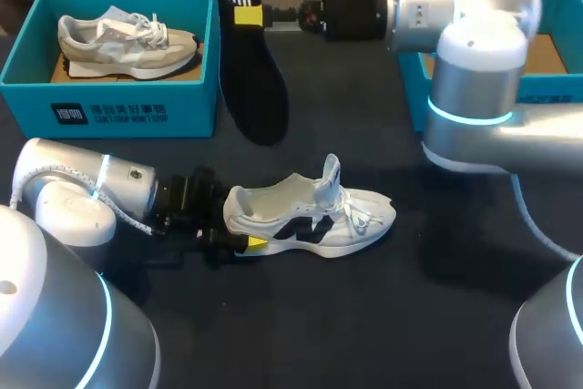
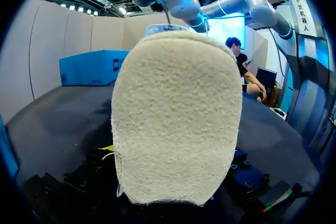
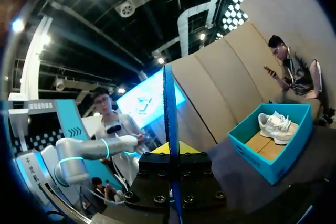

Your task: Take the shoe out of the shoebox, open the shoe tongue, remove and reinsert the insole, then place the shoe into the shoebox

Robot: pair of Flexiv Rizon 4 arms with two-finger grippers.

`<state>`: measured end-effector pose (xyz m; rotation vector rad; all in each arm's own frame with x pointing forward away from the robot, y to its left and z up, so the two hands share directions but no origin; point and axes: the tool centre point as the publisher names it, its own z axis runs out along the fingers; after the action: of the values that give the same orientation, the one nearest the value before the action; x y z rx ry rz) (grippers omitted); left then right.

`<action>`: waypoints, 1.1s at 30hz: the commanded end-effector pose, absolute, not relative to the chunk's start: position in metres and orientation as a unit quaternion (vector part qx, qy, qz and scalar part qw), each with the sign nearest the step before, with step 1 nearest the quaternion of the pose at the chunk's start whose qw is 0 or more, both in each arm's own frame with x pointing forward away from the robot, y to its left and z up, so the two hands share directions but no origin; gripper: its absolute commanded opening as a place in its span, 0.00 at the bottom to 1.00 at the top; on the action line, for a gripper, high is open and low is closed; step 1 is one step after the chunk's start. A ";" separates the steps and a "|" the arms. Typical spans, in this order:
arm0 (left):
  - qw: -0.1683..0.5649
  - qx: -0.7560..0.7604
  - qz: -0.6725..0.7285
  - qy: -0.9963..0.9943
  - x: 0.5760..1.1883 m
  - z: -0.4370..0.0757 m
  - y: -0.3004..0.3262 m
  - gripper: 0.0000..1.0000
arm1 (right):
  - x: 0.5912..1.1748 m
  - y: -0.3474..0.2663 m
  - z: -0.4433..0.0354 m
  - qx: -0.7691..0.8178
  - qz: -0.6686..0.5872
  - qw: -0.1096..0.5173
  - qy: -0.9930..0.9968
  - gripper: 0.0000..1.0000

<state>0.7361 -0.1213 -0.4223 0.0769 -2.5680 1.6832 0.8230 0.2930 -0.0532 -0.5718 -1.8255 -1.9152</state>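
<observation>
1. Dark table under both arms, with a teal shoebox well beyond the left gripper and a grey shoe lying inside it.
2. Left gripper: sits low at the table, closed on the heel of the white shoe. Shows one yellow tip pressed against the heel's near side and hides the other behind the heel.
3. Seen from the left wrist: heel of the white shoe straight ahead, filling the gap between the jaws, with a sliver of yellow fingertip just beside it.
4. White shoe: stands upright on its sole, toe pointing away from the left jaws, tongue lifted, laces loose.
5. Right gripper: hangs above the table, pinched shut on the black insole near its upper end.
6. Black insole: dangles below the right jaws, well apart from the white shoe and the left jaws.
7. Seen from the right wrist: black insole edge-on, a thin line running out from between the jaws of the right gripper, with the teal shoebox and grey shoe off to one side.
8. Behind the right arm: second teal box.
</observation>
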 end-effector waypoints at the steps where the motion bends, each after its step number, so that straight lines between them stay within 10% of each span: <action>1: 0.036 0.025 0.547 -0.836 0.738 -0.426 -0.124 0.00 | 0.800 0.281 -0.034 -0.268 -0.665 0.166 -0.677 0.00; 33: 0.036 0.025 0.547 -0.836 0.738 -0.426 -0.124 0.00 | 0.747 0.246 0.034 -0.340 -0.555 0.218 -0.728 0.00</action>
<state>0.7361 -0.1213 -0.4224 0.0769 -2.5680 1.6832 0.7571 0.2540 0.0273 -0.8820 -1.9763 -1.5516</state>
